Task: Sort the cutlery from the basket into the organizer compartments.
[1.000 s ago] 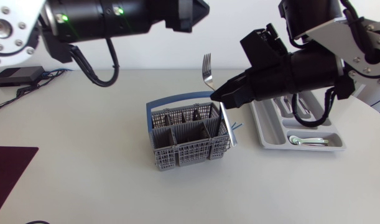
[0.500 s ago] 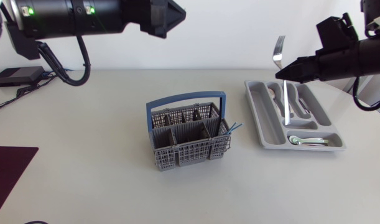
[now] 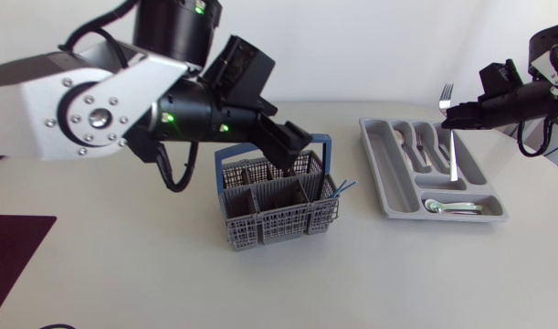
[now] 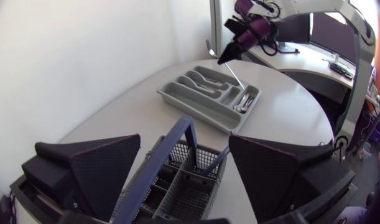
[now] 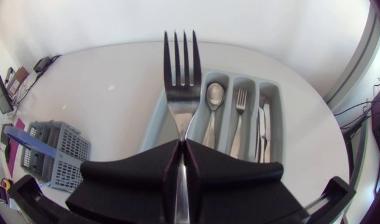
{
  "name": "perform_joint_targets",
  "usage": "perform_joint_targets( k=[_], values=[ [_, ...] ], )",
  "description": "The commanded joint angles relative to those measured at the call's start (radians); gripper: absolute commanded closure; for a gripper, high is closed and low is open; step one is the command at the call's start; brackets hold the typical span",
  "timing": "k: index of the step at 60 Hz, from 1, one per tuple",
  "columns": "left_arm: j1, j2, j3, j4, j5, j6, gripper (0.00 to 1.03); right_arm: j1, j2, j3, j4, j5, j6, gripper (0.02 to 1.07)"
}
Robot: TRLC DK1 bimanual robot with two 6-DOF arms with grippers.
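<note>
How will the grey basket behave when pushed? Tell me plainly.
Probably light: the basket is open mesh plastic, so a push likely slides it on the smooth table. Pushed high at its blue handle, it may tip instead.

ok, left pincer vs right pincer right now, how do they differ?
Left pincer is open and empty; right pincer is shut on a fork, tines up. Left pincer hangs above the basket, fingers either side of its blue handle without touching it; right pincer is above the organizer. Shared: both are matte black with wedge-shaped fingers.
</note>
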Motion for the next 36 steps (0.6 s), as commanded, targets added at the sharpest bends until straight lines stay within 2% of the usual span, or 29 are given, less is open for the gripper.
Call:
perform_joint_targets(
  k=[1,23,36],
  values=[
    [-0.028,0.045,-0.035,0.019,-0.011,0.042,0.05,-0.024,0.088,0.087,0.016,0.014,-0.018,1.01],
    [-0.073,0.142,-0.069,0.091,-0.031,0.124,0.05,-0.035,0.455,0.469,-0.039,0.088,0.008,1.01],
    [-0.071,0.156,-0.098,0.128,-0.033,0.157,0.05,-0.015,0.577,0.606,-0.079,0.117,0.031,1.01]
  ],
)
